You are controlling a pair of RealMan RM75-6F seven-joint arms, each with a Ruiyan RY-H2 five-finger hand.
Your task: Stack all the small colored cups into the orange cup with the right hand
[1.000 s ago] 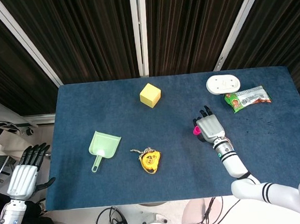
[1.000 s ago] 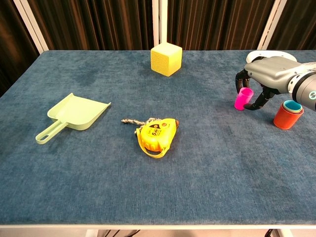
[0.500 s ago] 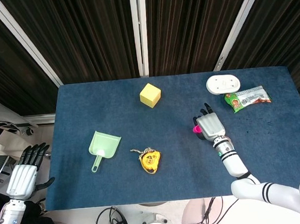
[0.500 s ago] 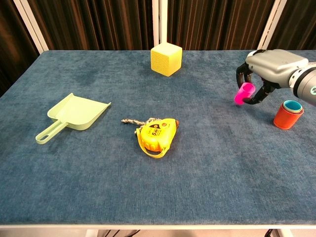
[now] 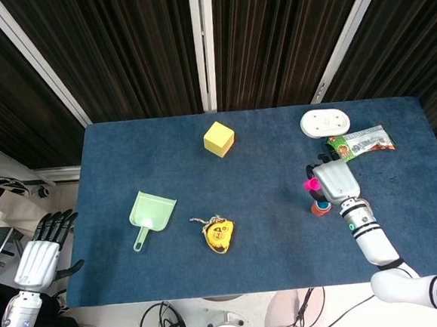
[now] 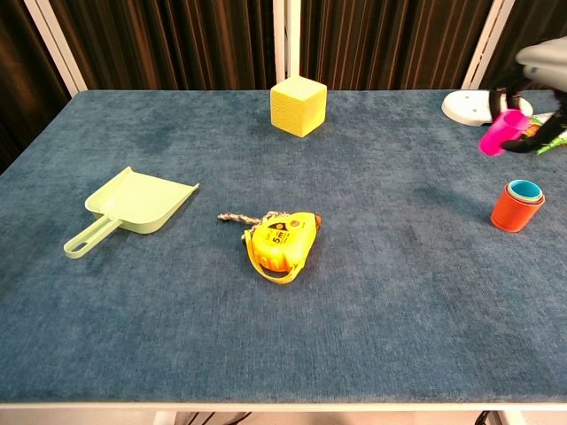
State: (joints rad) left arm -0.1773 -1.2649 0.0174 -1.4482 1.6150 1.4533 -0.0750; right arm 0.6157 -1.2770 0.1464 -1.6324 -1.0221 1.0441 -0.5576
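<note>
Fingers (image 6: 507, 96) of right hand (image 5: 335, 180) gripping pink cup (image 6: 498, 133), raised near orange cup (image 6: 516, 208)

The held cup (image 6: 501, 133) hangs near the cup stack (image 6: 517, 204).

Legible text, as I see it from both cameras:

1. Yellow tape measure (image 6: 280, 241) on the blue surface (image 6: 372, 310): a round label on its side carries a large "5" with smaller characters beside it, which I take for "5m"; the small print under it is too fine for me to read. In the head view the same label shows only as a pale blur

2. Green snack packet (image 5: 360, 143) at the far right of the surface: printed graphics in red and white, lettering present but too small for me to make out

Nothing else I can read
</note>
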